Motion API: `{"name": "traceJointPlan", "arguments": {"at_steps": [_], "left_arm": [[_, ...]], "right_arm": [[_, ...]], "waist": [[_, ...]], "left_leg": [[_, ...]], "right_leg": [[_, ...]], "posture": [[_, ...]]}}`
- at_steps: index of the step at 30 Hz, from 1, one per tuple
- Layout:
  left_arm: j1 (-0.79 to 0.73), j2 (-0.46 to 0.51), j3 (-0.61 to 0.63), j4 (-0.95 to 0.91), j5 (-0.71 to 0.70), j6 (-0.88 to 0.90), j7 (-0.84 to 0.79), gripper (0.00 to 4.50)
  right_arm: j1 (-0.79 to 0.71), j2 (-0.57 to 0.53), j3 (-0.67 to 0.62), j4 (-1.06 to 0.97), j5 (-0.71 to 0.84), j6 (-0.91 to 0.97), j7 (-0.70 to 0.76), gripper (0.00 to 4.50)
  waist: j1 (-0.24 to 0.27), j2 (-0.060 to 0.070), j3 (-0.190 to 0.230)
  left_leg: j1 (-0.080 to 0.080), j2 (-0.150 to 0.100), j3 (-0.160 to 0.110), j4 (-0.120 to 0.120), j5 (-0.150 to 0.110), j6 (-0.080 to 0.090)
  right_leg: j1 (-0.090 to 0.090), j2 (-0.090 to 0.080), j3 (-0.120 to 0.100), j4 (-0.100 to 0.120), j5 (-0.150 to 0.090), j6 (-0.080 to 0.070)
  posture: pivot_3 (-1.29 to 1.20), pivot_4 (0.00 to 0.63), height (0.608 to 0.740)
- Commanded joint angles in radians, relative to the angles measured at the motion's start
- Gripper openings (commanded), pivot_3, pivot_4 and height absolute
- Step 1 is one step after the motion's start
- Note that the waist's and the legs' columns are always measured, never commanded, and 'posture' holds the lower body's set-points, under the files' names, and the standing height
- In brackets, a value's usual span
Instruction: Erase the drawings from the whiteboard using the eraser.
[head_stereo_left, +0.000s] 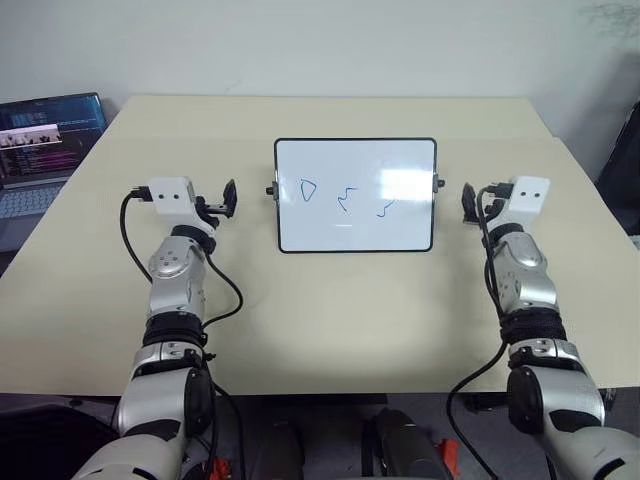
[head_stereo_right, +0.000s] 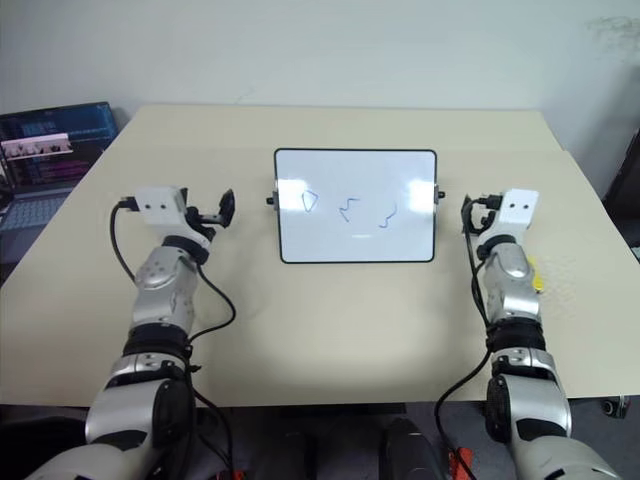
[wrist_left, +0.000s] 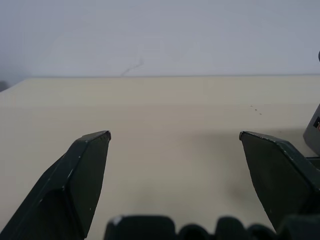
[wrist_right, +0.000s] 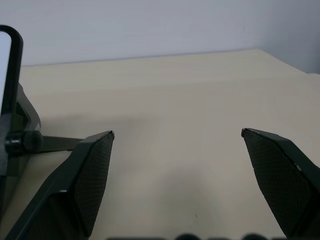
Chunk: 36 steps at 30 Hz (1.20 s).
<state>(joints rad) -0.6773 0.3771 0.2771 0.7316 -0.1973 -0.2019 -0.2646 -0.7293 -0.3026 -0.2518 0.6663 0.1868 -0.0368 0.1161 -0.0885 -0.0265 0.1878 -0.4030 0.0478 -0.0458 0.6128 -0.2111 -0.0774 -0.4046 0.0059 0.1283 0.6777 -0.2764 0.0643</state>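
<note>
The whiteboard (head_stereo_left: 356, 232) stands propped up at the middle of the beige table, black-framed and glossy. Across it run the drawings, three thin blue marks: a triangle (head_stereo_left: 308, 190) and two squiggles (head_stereo_left: 346, 200) (head_stereo_left: 385, 208). My left gripper (head_stereo_left: 228, 198) hovers just left of the board, open and with nothing in it; its fingers (wrist_left: 85, 170) stand wide apart in the left wrist view. Right of the board, my right gripper (head_stereo_left: 468, 203) is open and bare too, and the board's frame (wrist_right: 11, 55) edges the right wrist view. A sliver of the yellow eraser (head_stereo_right: 537, 276) peeks out beside my right forearm.
An open laptop (head_stereo_left: 45, 140) sits off the table's far left corner. The table (head_stereo_left: 330, 310) stretches bare in front of the board up to its near edge. A dark object (head_stereo_left: 622, 170) stands past the table's right side.
</note>
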Motion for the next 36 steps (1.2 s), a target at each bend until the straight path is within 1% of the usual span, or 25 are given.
{"name": "traceJointPlan", "arguments": {"at_steps": [1, 8, 13, 19, 23, 26, 28, 29, 32, 33, 35, 36], "left_arm": [[0.010, 0.031, 0.000, -0.078, 0.010, 0.009, 0.003, 4.50], [0.024, 0.047, 0.005, -0.141, -0.002, 0.048, 0.003, 4.50], [0.026, 0.058, -0.018, -0.182, 0.017, 0.091, -0.007, 4.50], [0.048, 0.038, -0.021, -0.184, 0.018, 0.110, -0.010, 4.50], [0.035, 0.012, -0.033, -0.165, 0.021, 0.111, -0.001, 4.50], [0.053, 0.020, -0.038, -0.244, -0.033, 0.161, -0.095, 4.50], [0.073, 0.048, -0.044, -0.306, -0.077, 0.227, -0.189, 4.50], [0.095, 0.095, -0.042, -0.368, -0.122, 0.295, -0.271, 4.50], [0.142, 0.274, -0.037, -0.574, -0.276, 0.517, -0.530, 4.50], [0.139, 0.315, -0.052, -0.619, -0.303, 0.570, -0.580, 4.50], [0.123, 0.390, -0.133, -0.717, -0.329, 0.656, -0.694, 4.50], [0.099, 0.401, -0.173, -0.753, -0.340, 0.695, -0.728, 4.50]], "right_arm": [[-0.035, 0.004, 0.002, 0.013, 0.001, -0.016, 0.013, 4.46], [-0.056, 0.004, -0.004, 0.033, -0.001, -0.024, 0.019, 4.46], [-0.038, -0.012, -0.010, 0.023, 0.000, -0.008, 0.028, 4.46], [0.016, -0.028, -0.019, -0.064, 0.016, 0.043, 0.046, 4.46], [0.037, -0.037, -0.022, -0.090, 0.017, 0.055, 0.049, 4.46], [0.064, -0.057, -0.032, -0.175, 0.035, 0.105, 0.059, 4.46], [0.073, -0.073, -0.041, -0.232, 0.054, 0.150, 0.071, 4.46], [0.080, -0.096, -0.041, -0.292, 0.068, 0.207, 0.080, 4.46], [0.100, -0.199, -0.045, -0.477, 0.087, 0.513, 0.068, 4.46], [0.103, -0.228, -0.055, -0.508, 0.094, 0.591, 0.058, 4.46], [0.102, -0.280, -0.088, -0.546, 0.106, 0.692, 0.048, 4.46], [0.100, -0.299, -0.110, -0.561, 0.117, 0.739, 0.042, 4.46]], "waist": [[0.000, 0.000, 0.000], [0.001, 0.000, 0.000], [0.001, 0.000, 0.000], [0.001, 0.000, 0.000], [0.001, 0.000, 0.000], [0.002, 0.000, 0.000], [0.001, 0.000, 0.000], [0.000, 0.000, 0.000], [-0.010, 0.001, 0.001], [-0.010, 0.001, 0.001], [0.002, 0.001, 0.001], [0.005, 0.002, 0.001]], "left_leg": [[0.000, 0.000, 0.000, 0.000, 0.000, 0.000], [0.000, 0.000, 0.000, 0.000, 0.000, 0.000], [0.000, 0.000, -0.001, 0.000, 0.000, 0.000], [0.000, 0.000, -0.001, 0.000, 0.000, 0.000], [-0.001, 0.000, -0.001, 0.000, 0.000, 0.000], [-0.001, 0.000, -0.001, 0.000, 0.000, 0.000], [-0.002, 0.000, -0.002, 0.000, 0.000, 0.000], [-0.002, 0.000, -0.002, 0.000, 0.000, 0.000], [-0.003, 0.000, -0.002, 0.000, 0.000, 0.000], [-0.004, 0.000, -0.003, 0.000, 0.000, 0.000], [-0.005, 0.000, -0.005, 0.000, 0.000, 0.000], [-0.005, 0.000, -0.006, 0.000, 0.000, 0.000]], "right_leg": [[0.000, 0.000, 0.000, 0.000, 0.000, 0.000], [0.000, 0.000, 0.000, 0.000, 0.000, 0.000], [0.000, 0.000, -0.001, 0.000, 0.000, 0.000], [0.000, 0.000, -0.001, 0.000, 0.000, 0.000], [0.000, 0.000, -0.001, 0.000, 0.000, 0.000], [0.000, 0.000, -0.001, 0.000, 0.000, 0.000], [0.000, 0.000, -0.001, 0.000, 0.000, 0.000], [0.000, 0.000, -0.001, 0.000, 0.000, 0.000], [-0.002, 0.000, -0.002, 0.001, -0.001, -0.002], [-0.004, 0.000, -0.002, 0.002, -0.002, -0.003], [-0.004, 0.000, -0.005, 0.002, -0.003, -0.004], [-0.002, 0.000, -0.006, 0.002, -0.004, -0.004]], "posture": [[0.00, 0.150, 0.740], [0.00, 0.150, 0.740], [0.00, 0.150, 0.740], [0.00, 0.150, 0.740], [0.00, 0.150, 0.740], [0.00, 0.150, 0.740], [0.00, 0.150, 0.740], [0.00, 0.150, 0.740], [0.00, 0.150, 0.740], [0.00, 0.150, 0.740], [0.00, 0.150, 0.740], [0.00, 0.150, 0.740]]}}
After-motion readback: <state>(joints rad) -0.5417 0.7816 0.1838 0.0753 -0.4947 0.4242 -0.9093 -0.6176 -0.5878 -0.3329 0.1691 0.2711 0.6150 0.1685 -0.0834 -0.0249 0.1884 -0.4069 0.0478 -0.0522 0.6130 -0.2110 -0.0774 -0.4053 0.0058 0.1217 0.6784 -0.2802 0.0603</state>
